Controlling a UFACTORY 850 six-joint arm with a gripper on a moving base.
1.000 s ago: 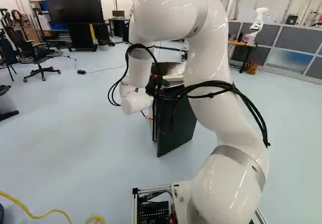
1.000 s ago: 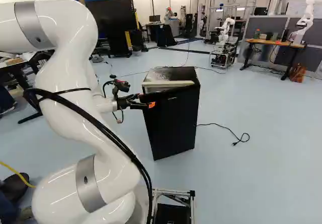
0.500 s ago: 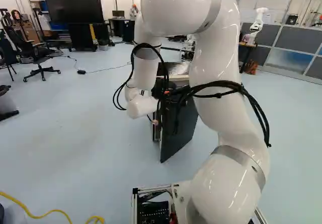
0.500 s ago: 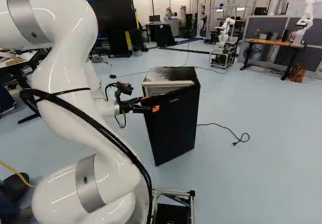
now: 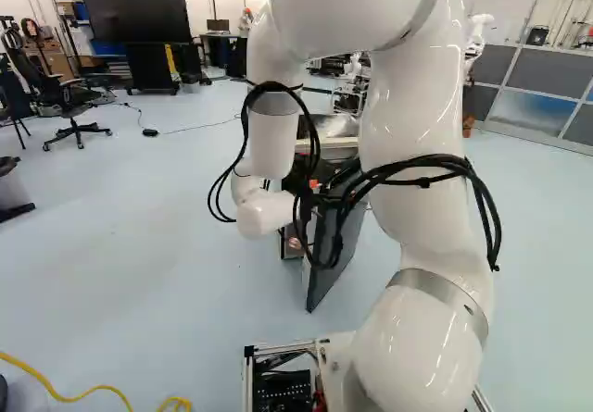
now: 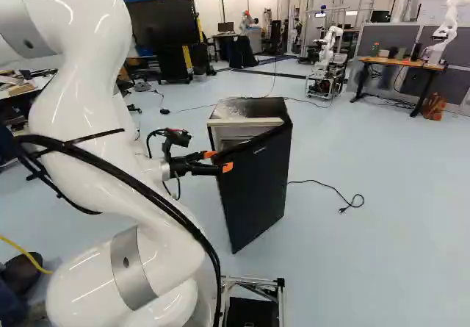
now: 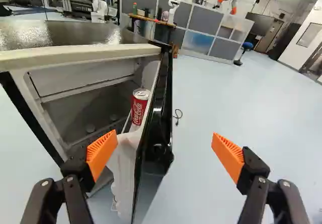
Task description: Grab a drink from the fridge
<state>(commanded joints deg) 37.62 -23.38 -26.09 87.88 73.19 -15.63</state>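
The white arm is biggest, its upper bend cut off by the top edge of the left base view and also cropped in the right one. The black fridge comes next; in the left base view the arm and its looped black cables hide much of it, while the wrist view shows part of its pale inside, the lower part cut across by one finger. Its door stands partly open, edge-on in the wrist view, its outer face mostly out of sight there. The end effector has its fingers wide apart, with the door's edge ahead between them. The task's drink, a red can, stands upright just inside the door, its bottom hidden by the white door lining. Pale lettering runs up its side, with more marking on its top. Smallest is a pale mark high on the door front, too tiny to make out
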